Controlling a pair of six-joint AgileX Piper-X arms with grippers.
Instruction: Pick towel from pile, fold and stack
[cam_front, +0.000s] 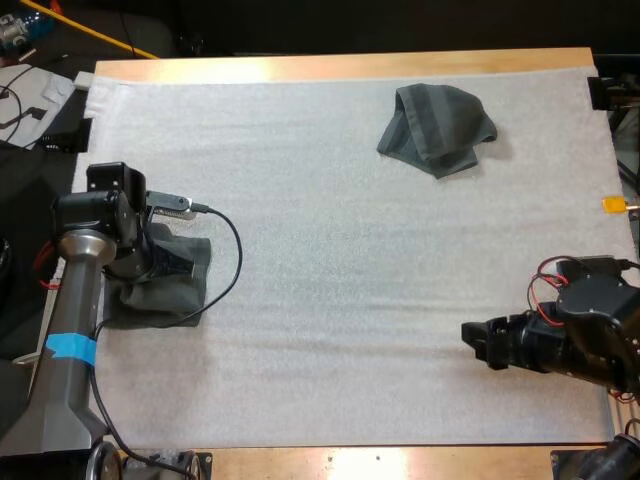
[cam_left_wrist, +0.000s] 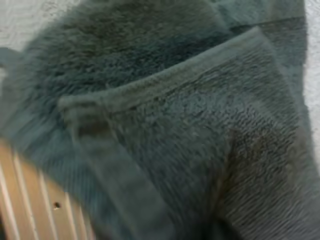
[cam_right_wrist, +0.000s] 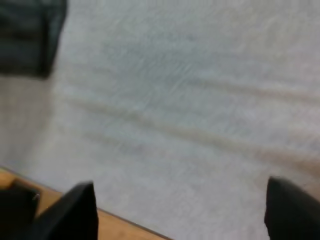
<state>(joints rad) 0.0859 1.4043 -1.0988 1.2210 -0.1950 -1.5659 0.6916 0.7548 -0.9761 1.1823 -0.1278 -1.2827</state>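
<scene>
Towels lie at two places on the white mat (cam_front: 330, 260): a crumpled towel (cam_front: 437, 128) sits near the far right corner, bunched into a loose heap with one flap trailing toward the middle, and a second towel (cam_front: 160, 300) lies at the mat's left edge, about midway between the near and far sides. My left arm rises from the lower left corner, bends over at the wrist and points down, so that the left gripper (cam_front: 172, 264) sits right on the second towel, partly sunk in its folds. From the left wrist, the pile of that towel and a hemmed edge running across it are pressed close to the camera, with a strip of wood just beside the cloth; whether this gripper is clamped on the cloth or merely resting on it, I cannot tell. My right arm comes in low at the right edge, stretched level and pointing left, and the right gripper (cam_front: 480, 342) hovers over bare mat near the front edge, well apart from both towels. Its two black fingers (cam_right_wrist: 80, 212) stand wide apart with nothing between them, above the line where the mat meets the wooden table (cam_front: 340, 66). Between the two arms the mat is open from front to back, wrinkled in shallow ridges.
</scene>
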